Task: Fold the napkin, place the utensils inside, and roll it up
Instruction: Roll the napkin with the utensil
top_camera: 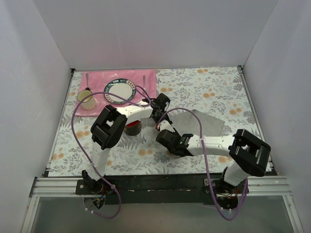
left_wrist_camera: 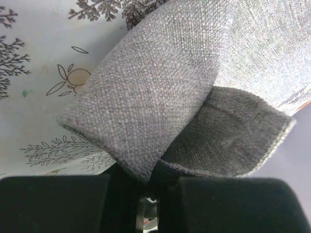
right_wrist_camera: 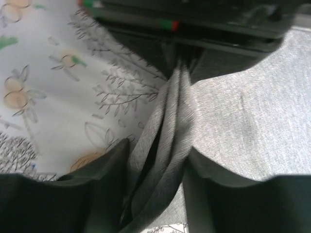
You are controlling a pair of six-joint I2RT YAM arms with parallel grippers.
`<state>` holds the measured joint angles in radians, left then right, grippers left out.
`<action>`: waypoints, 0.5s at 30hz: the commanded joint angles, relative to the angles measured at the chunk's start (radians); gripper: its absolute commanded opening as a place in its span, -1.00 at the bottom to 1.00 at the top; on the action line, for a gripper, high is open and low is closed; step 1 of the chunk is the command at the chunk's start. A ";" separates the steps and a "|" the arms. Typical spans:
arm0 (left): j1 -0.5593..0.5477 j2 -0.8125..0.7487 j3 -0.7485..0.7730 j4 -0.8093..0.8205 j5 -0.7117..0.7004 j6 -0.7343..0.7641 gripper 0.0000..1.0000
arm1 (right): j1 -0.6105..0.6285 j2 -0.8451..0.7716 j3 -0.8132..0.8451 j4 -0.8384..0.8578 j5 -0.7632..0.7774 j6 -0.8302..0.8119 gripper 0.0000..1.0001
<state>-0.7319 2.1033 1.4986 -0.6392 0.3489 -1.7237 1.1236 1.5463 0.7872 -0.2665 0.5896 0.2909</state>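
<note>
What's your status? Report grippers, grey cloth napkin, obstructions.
Left gripper shut on grey cloth napkin, folded edge. Right gripper closing on bunched napkin close by. Rest looks flat on floral table. Nothing seen on the cloth.

Plate [top_camera: 119, 92] on pink placemat [top_camera: 101, 78]; yellow mug [top_camera: 87, 100] beside

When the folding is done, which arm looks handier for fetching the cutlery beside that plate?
Left, probably. The utensils lie on the pink placemat at the far left, just beyond the left hand. The right hand sits farther away. Only the left hand grips the napkin now.
</note>
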 commanded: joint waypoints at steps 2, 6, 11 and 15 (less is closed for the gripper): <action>0.011 -0.039 -0.026 -0.070 0.021 0.009 -1.00 | -0.002 0.054 0.012 -0.034 0.136 0.088 -0.14; 0.012 -0.031 -0.014 -0.083 -0.004 0.029 -1.00 | -0.002 0.055 0.003 -0.033 0.105 0.087 -0.76; 0.012 -0.005 0.017 -0.100 -0.034 0.068 -1.00 | -0.059 0.023 -0.022 0.021 -0.100 0.045 -0.97; 0.012 -0.014 0.031 -0.064 -0.039 0.150 -1.00 | -0.180 -0.031 -0.074 0.096 -0.341 0.011 -0.97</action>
<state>-0.7219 2.1014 1.5131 -0.6647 0.3485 -1.6985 1.0336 1.5463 0.7742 -0.2276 0.5259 0.3481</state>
